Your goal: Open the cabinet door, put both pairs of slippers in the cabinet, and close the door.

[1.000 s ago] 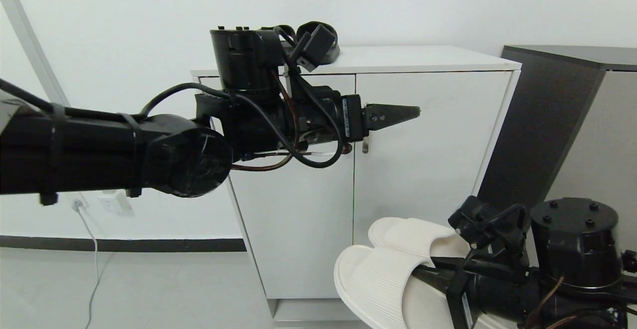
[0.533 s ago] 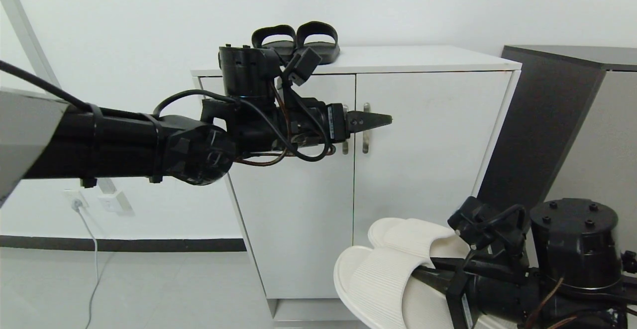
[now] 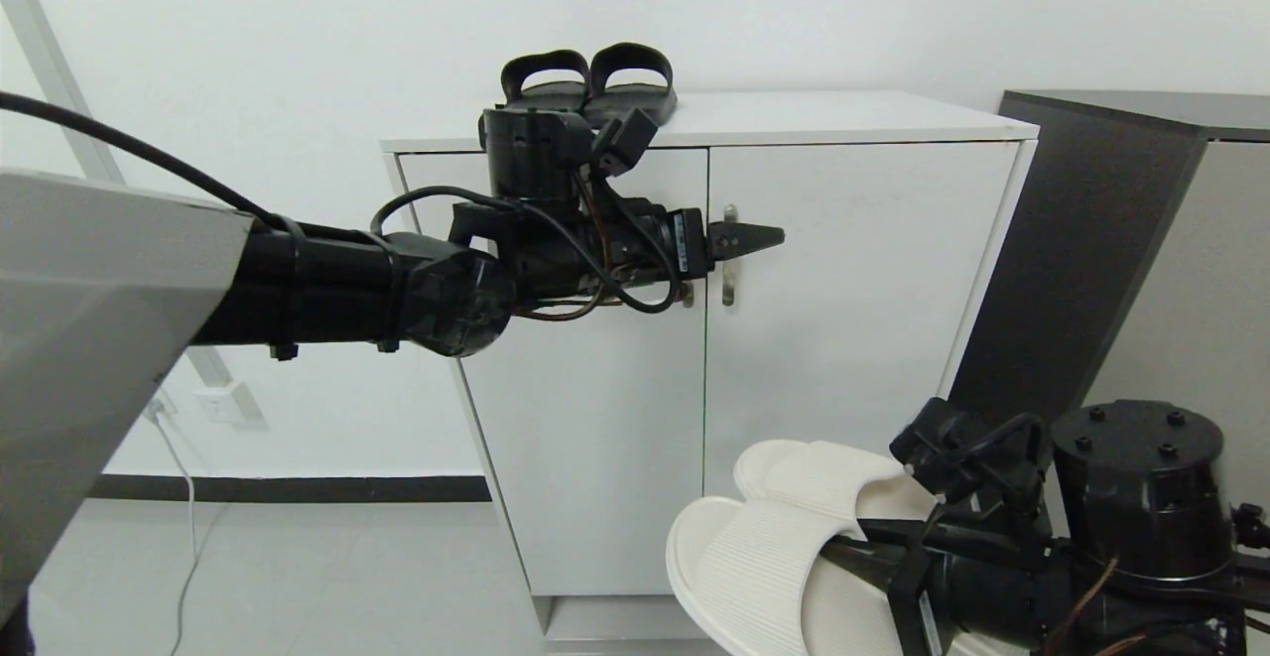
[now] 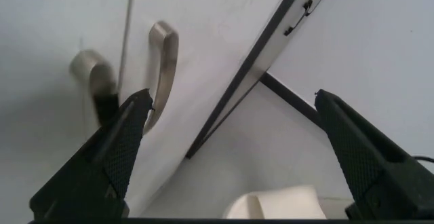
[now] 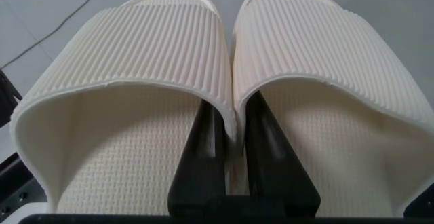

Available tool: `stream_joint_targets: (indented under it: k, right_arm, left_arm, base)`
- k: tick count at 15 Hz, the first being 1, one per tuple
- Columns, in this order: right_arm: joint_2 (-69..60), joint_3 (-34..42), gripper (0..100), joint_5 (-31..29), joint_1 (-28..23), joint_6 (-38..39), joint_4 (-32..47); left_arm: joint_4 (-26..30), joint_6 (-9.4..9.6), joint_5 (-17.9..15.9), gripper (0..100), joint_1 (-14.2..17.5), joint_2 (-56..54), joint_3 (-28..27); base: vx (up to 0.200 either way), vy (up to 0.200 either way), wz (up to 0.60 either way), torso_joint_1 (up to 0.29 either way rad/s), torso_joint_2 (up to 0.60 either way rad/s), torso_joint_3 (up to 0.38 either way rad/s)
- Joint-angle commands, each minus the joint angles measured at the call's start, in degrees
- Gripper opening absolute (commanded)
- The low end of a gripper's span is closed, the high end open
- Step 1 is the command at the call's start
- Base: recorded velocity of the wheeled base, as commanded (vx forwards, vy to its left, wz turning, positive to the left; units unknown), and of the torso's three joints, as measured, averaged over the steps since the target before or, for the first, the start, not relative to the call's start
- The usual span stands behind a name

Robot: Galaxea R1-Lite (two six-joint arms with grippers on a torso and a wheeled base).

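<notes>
Your left gripper [image 3: 751,237] hangs with jaws apart just beside the handle [image 4: 163,68] of the shut cabinet [image 3: 853,338]. Your right gripper [image 5: 230,125] is clamped on the white slippers [image 3: 764,557]. The black slippers [image 3: 590,80] lie on the cabinet's top.

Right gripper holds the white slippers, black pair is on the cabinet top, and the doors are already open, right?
No: the doors are shut, as the head view shows. The right gripper holds the white slippers, and the black pair is on the cabinet top.

No print is legible; the white sticker [image 3: 682,242] behind the left pincer [image 3: 775,236] is too small to read.
</notes>
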Motion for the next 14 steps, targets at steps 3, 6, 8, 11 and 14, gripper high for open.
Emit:
stream_joint_targets:
  k: [3, 6, 8, 11, 14]
  right_arm:
    - [0.1, 0.1, 0, 0.0, 0.0, 0.0, 0.0]
    - [0.3, 0.1, 0, 0.0, -0.1, 0.0, 0.0]
    - [0.5, 0.1, 0, 0.0, 0.0, -0.1, 0.0]
    - [0.5, 0.1, 0, 0.0, 0.0, -0.1, 0.0]
    - [0.1, 0.3, 0, 0.7, 0.4, -0.1, 0.0]
  left_arm:
    - [1.6, 0.10, 0.8, 100, -0.3, 4.1, -5.7]
    - [3.2, 0.10, 0.8, 100, -1.1, 5.1, -7.6]
    - [3.2, 0.10, 0.8, 100, -1.8, 5.2, -7.6]
    - [3.2, 0.10, 0.5, 0, -2.2, 4.7, -7.1]
    - [2.9, 0.19, 0.5, 0, -2.5, 2.3, -4.1]
  base:
    - [0.000, 0.000, 0.00, 0.000, 0.00, 0.000]
    - [0.000, 0.000, 0.00, 0.000, 0.00, 0.000]
    - [0.000, 0.000, 0.00, 0.000, 0.00, 0.000]
    - [0.000, 0.000, 0.00, 0.000, 0.00, 0.000]
    - [0.000, 0.000, 0.00, 0.000, 0.00, 0.000]
